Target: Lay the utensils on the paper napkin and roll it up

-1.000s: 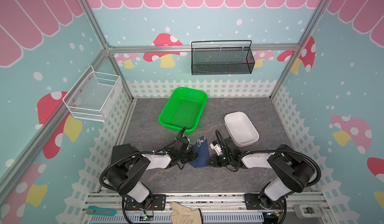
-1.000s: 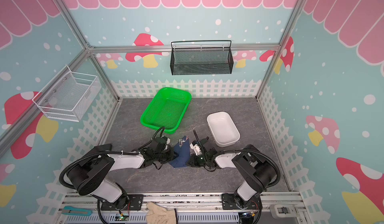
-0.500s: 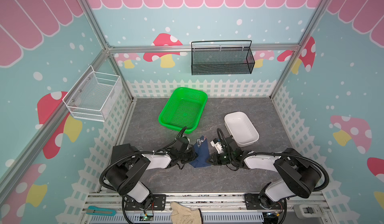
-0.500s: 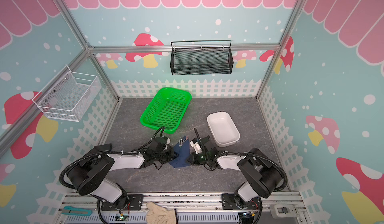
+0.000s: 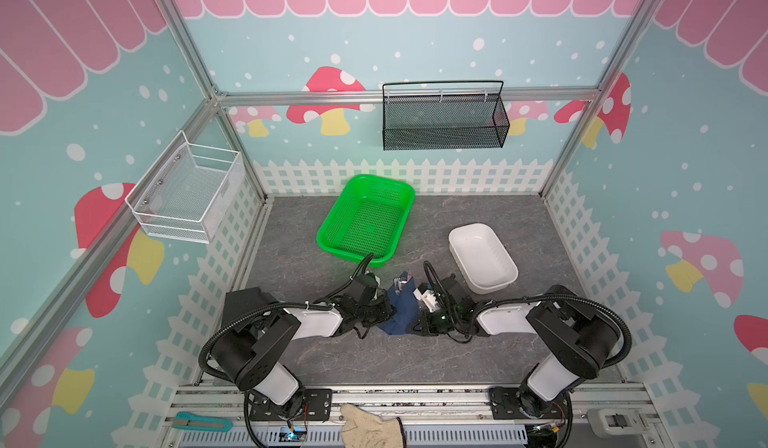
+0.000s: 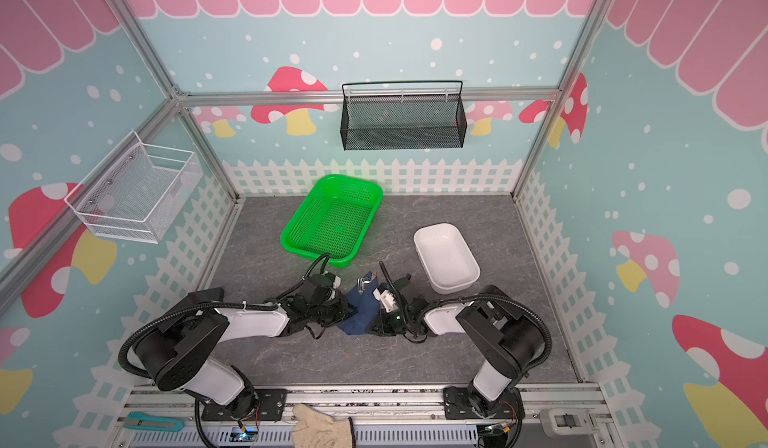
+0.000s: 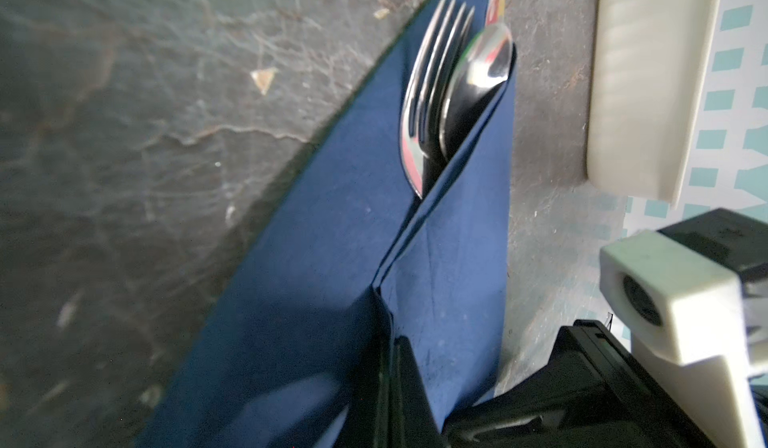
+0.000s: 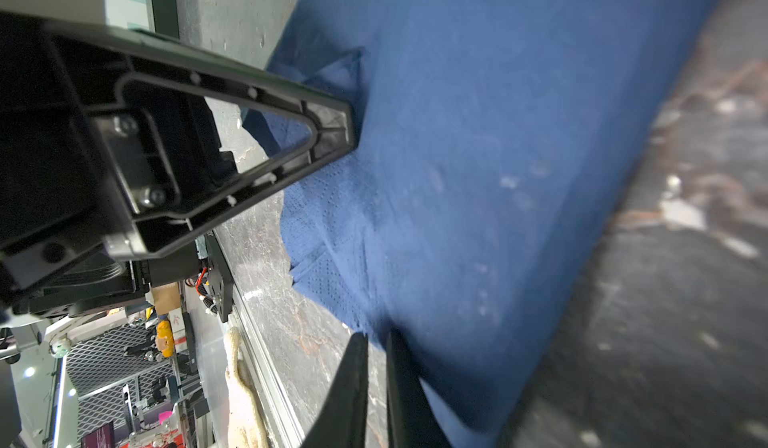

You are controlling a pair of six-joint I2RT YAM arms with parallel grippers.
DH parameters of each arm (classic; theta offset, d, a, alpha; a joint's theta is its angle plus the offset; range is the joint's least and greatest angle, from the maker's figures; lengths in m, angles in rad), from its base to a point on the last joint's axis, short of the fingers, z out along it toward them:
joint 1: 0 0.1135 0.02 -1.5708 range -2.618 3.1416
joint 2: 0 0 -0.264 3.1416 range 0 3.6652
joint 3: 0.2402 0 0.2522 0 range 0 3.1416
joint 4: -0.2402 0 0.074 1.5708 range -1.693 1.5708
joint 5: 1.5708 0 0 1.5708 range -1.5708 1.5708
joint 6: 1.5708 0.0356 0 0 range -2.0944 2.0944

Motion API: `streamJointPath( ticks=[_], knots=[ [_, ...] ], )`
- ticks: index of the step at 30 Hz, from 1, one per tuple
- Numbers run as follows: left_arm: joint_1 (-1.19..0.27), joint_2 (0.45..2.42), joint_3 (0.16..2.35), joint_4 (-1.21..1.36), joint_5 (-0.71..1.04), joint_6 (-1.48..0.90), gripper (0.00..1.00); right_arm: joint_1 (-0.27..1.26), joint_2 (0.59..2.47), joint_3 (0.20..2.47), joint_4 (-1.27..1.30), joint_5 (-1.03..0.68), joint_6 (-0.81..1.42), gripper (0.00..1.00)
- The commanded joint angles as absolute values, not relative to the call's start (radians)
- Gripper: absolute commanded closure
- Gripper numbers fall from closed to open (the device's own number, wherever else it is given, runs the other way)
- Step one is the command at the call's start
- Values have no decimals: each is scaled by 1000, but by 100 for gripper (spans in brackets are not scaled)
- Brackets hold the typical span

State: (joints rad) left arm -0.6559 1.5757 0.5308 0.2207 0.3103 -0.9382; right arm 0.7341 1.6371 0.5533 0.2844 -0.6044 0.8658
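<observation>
Wrapping a shiny steel fork (image 7: pixel 432 72) and spoon (image 7: pixel 478 76), the thin dimpled napkin (image 7: pixel 332 259) stays pinched by left gripper (image 5: pixel 386 309) alone, jaws narrow, unmoved.

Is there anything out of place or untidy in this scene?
A beige glove and a teal cutter lie on the front rail. The navy napkin is wrapped loosely, edges uneven; the fork and spoon heads stick out.

paper napkin (image 8: pixel 478 176): dark blue, folded over, lying across grey marbled table (image 8: pixel 685 300) | right gripper (image 8: pixel 376 340): fingers nearly together, open at the napkin's edge | left gripper (image 8: pixel 332 134): black triangular fingertip touching napkin's creased corner | beige glove (image 8: pixel 243 392): by table's metal edge
</observation>
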Motion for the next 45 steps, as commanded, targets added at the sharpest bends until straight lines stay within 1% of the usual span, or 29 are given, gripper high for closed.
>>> streamJointPath(
  ticks=[1, 5, 8, 13, 20, 23, 26, 31, 33, 39, 45],
  knots=[
    [-658, 1583, 542, 206, 305, -928, 96, 739, 1610, 544, 279, -609, 872, 85],
    [-658, 1580, 540, 203, 300, -928, 96, 720, 1503, 567, 270, -556, 868, 86],
    [-659, 1582, 543, 204, 305, -927, 96, 660, 1480, 560, 271, -521, 880, 87],
    [-659, 1587, 546, 203, 308, -923, 96, 594, 1533, 595, 276, -509, 879, 87],
    [-659, 1593, 546, 212, 311, -923, 96, 590, 1671, 639, 282, -528, 891, 87],
    [-659, 1594, 547, 215, 313, -926, 96, 590, 1693, 630, 282, -528, 896, 86],
    [-658, 1595, 551, 214, 314, -925, 96, 590, 1673, 624, 281, -533, 896, 85],
    [-659, 1592, 552, 210, 316, -925, 96, 613, 1537, 581, 288, -484, 909, 85],
    [-658, 1588, 553, 209, 313, -924, 96, 643, 1520, 572, 297, -485, 916, 85],
    [-659, 1595, 554, 209, 319, -920, 96, 713, 1575, 590, 277, -530, 902, 87],
    [-658, 1594, 547, 213, 317, -925, 96, 763, 1617, 633, 249, -533, 888, 88]
  ],
)
